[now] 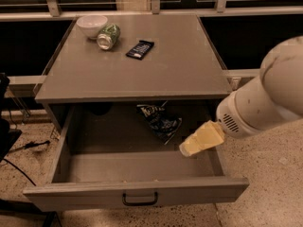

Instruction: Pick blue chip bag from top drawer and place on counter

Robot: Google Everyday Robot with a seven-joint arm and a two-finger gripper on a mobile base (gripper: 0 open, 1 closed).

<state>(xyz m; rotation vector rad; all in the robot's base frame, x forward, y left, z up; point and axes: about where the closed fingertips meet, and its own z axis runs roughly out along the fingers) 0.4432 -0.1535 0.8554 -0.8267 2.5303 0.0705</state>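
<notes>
A single camera looks steeply down from above and in front of the cabinet, facing its open front at close range. The large flat matte grey counter (156, 74) fills the upper middle of the view, and the wide shallow grey top drawer (94, 195), pulled out, reaches almost to the bottom edge. The bulky white robot arm (265, 98) enters from the right, very near the lens, with its pale yellow gripper (189, 148) over the drawer's right side.
</notes>
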